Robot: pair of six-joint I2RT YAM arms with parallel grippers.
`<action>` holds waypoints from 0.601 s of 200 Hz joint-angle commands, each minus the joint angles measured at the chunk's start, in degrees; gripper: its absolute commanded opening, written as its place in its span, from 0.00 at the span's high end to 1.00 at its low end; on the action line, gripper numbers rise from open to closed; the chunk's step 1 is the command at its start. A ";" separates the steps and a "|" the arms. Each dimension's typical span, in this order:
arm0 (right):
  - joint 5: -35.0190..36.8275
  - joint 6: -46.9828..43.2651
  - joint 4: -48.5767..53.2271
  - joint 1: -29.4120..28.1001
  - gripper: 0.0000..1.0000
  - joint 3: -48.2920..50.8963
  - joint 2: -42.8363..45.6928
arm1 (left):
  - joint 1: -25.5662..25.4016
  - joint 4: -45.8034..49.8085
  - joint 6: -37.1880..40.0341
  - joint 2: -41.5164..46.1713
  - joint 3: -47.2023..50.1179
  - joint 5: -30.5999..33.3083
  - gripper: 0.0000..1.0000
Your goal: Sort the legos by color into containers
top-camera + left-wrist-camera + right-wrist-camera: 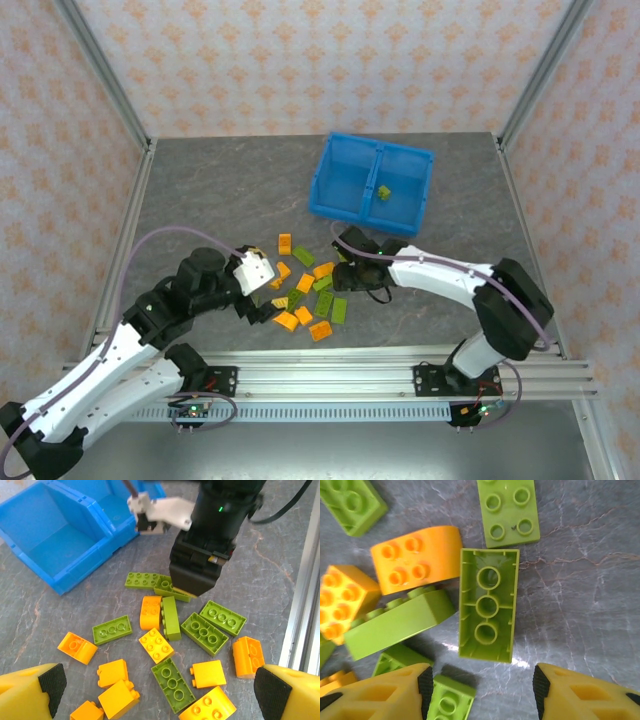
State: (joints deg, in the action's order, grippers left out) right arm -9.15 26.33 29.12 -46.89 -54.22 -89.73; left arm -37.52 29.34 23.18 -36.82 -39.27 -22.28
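Observation:
Orange and olive-green legos (305, 290) lie scattered on the grey table in front of the blue bin (330, 205). Its two containers sit side by side; the right one (410, 170) holds a green lego (383, 191). My left gripper (258, 303) hangs open above the pile's left side, its fingers (30, 695) spread wide well above the legos (172, 685). My right gripper (482, 692) is open low over the pile's right side. An upside-down green lego (487, 610) lies just ahead of it, and another green lego (447, 702) lies by its left pad (425, 690).
The right arm's black wrist (205, 540) hovers over green legos (150, 581) close in front of my left gripper. The bin (60, 545) stands behind them. Metal frame posts and patterned walls ring the table, with a rail (330, 375) along the near edge.

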 commanded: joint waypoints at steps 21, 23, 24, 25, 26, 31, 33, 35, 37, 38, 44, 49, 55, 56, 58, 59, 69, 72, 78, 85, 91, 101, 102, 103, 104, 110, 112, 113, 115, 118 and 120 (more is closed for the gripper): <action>1.68 -0.66 -4.10 -0.19 0.43 -1.04 -4.89 | -0.26 2.54 3.01 0.64 -1.50 -2.76 0.00; 1.63 -0.62 -4.15 -0.21 0.43 -1.06 -5.22 | -0.21 2.60 3.01 0.57 -1.51 -2.77 0.00; 1.61 -0.64 -4.20 -0.21 0.43 -1.11 -5.34 | -0.20 2.62 3.01 0.54 -1.51 -2.77 0.00; 1.64 -0.61 -4.23 -0.21 0.43 -1.13 -5.48 | -0.19 2.64 3.06 0.53 -1.51 -2.81 0.01; 1.62 -0.64 -4.28 -0.17 0.43 -1.14 -5.64 | -0.23 2.64 3.03 0.48 -1.51 -2.83 0.00; 1.60 -0.64 -4.41 -0.21 0.43 -1.22 -6.16 | -0.20 2.82 3.14 0.33 -1.60 -2.77 0.00; 1.68 -0.59 -4.49 -0.17 0.43 -1.24 -6.38 | -0.19 2.87 3.24 0.34 -1.54 -2.90 0.00; 1.70 -0.56 -4.55 -0.18 0.43 -1.24 -6.58 | -0.25 2.88 3.20 0.25 -1.59 -2.80 0.00; 1.81 -0.55 -4.63 -0.21 0.43 -1.24 -6.75 | -0.23 2.86 3.28 0.26 -1.64 -2.77 0.00; 1.88 -0.56 -4.66 -0.21 0.44 -1.24 -6.85 | -0.25 2.84 3.32 0.21 -1.67 -2.77 0.00; 2.32 -0.43 -4.76 -0.22 0.44 -1.26 -7.30 | -0.25 2.91 3.38 0.04 -1.69 -2.69 0.00; 2.85 -0.31 -4.72 -0.22 0.45 -1.24 -7.65 | -0.20 3.00 3.42 -0.02 -1.73 -2.69 0.00; 3.54 -0.15 -4.65 -0.22 0.48 -1.24 -8.03 | -0.23 3.06 3.38 -0.04 -1.82 -2.68 0.00; 3.62 -0.14 -4.67 -0.22 0.48 -1.24 -8.15 | -0.21 3.08 3.37 -0.07 -1.84 -2.68 0.00; 3.85 -0.14 -4.64 -0.22 0.49 -1.24 -8.23 | -0.24 3.09 3.37 -0.02 -1.79 -2.68 0.00; 3.95 -0.09 -4.58 -0.22 0.50 -1.24 -8.34 | -0.21 3.09 3.36 -0.02 -1.79 -2.68 0.00; 4.58 0.23 -4.60 -0.22 0.56 -1.33 -8.75 | -0.28 3.23 3.44 -0.09 -1.82 -2.59 0.00; 4.70 0.36 -4.60 -0.22 0.58 -1.34 -8.79 | -0.19 3.18 3.46 -0.04 -1.83 -2.59 0.00; 5.04 0.59 -4.60 -0.22 0.60 -1.33 -8.86 | -0.18 3.18 3.45 0.04 -1.84 -2.59 0.00; 5.51 0.82 -4.60 -0.18 0.63 -1.32 -8.65 | -0.21 3.24 3.62 0.06 -1.84 -2.50 0.01; 5.92 1.17 -4.52 -0.21 0.66 -1.20 -8.12 | -0.25 3.26 3.58 0.00 -1.87 -2.48 0.00; 6.93 1.55 -4.45 -0.21 0.69 -0.82 -6.61 | -0.20 3.27 3.61 0.23 -1.80 -2.41 0.00; 7.03 1.63 -4.44 -0.21 0.69 -0.81 -6.43 | -0.20 3.27 3.62 0.24 -1.75 -2.41 0.00; 7.12 1.67 -4.43 -0.21 0.69 -0.76 -6.29 | -0.24 3.27 3.67 0.29 -1.81 -2.41 0.00; 7.26 1.65 -4.43 -0.21 0.70 -0.70 -6.09 | -0.21 3.27 3.69 0.32 -1.75 -2.41 0.00; 8.05 1.78 -4.10 -0.21 0.71 -0.47 -4.79 | -0.19 3.36 3.69 0.40 -1.77 -2.42 0.00; 8.37 1.79 -4.04 -0.21 0.71 -0.41 -4.36 | -0.23 3.35 3.71 0.42 -1.78 -2.42 0.00; 8.58 1.80 -3.97 -0.22 0.72 -0.43 -4.12 | -0.21 3.35 3.71 0.47 -1.78 -2.41 0.00; 8.90 1.86 -3.76 -0.17 0.72 -0.45 -3.69 | -0.22 3.35 3.71 0.46 -1.78 -2.44 0.00; 9.59 1.95 -3.39 -0.21 0.72 -0.44 -2.74 | -0.22 3.46 3.78 0.56 -1.71 -2.46 0.00; 9.81 1.96 -3.21 -0.21 0.72 -0.45 -2.47 | -0.20 3.45 3.91 0.59 -1.70 -2.49 0.00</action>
State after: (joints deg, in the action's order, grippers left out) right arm -4.95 27.24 26.00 -47.11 -54.63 -96.47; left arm -37.52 30.92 25.65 -36.99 -39.33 -23.99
